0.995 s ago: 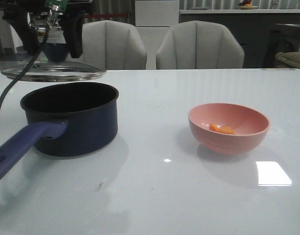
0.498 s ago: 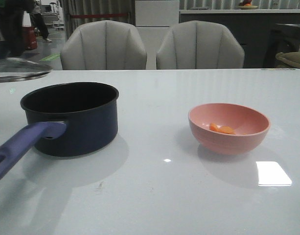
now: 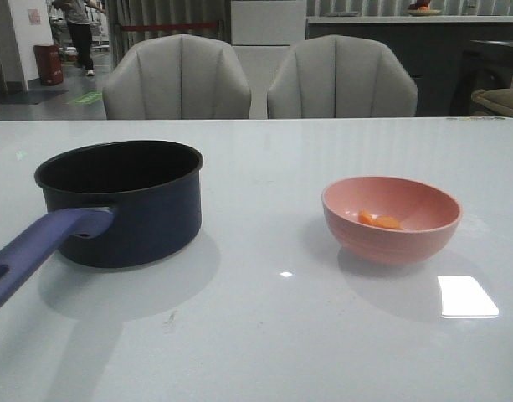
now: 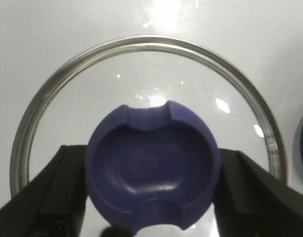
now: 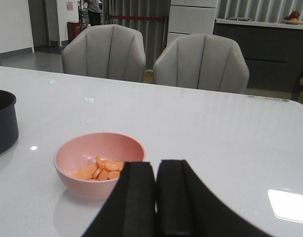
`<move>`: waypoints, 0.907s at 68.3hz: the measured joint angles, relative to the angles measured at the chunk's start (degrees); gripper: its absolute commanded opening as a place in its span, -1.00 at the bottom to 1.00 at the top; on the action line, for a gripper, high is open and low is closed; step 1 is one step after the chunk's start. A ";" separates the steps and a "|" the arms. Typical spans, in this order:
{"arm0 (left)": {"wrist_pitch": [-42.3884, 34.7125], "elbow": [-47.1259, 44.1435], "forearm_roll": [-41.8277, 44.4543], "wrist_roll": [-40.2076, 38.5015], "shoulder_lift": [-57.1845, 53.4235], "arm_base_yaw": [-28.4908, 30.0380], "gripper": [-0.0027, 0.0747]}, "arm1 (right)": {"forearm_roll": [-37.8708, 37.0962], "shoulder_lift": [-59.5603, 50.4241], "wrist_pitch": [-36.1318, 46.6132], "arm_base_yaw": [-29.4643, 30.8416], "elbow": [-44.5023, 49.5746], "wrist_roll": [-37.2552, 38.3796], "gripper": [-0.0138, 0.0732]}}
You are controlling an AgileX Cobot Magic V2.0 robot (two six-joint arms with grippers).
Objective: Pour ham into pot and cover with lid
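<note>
Lid (image 4: 146, 123) knob clamped between left hand (image 4: 151, 187) fingers, over table (image 4: 52, 39)

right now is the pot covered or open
Open. The front view shows the pot with its black inside bare and no lid on it; the left hand holds the lid by its knob elsewhere.

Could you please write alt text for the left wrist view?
The left hand grips the dark blue knob of the glass lid between its two black fingers, seen from directly above. The lid's metal rim rings the knob over the pale table.
</note>
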State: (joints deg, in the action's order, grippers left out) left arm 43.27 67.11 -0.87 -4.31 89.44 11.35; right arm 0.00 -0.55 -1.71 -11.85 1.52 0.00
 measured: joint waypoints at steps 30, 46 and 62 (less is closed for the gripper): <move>-11.54 -7.34 -1.53 2.32 7.45 0.78 -0.23 | 0.00 0.00 0.00 0.00 0.00 0.00 -0.33; -12.56 -7.34 -1.85 3.45 9.16 0.78 -0.08 | 0.00 0.00 0.00 0.00 0.00 0.00 -0.33; -12.30 -7.34 -1.92 4.77 10.23 0.78 0.29 | 0.00 0.00 0.00 0.00 0.00 0.00 -0.33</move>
State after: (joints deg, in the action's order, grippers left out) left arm 30.97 59.77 -2.80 0.46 99.67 12.14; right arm 0.00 -0.55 -1.71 -11.85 1.52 0.00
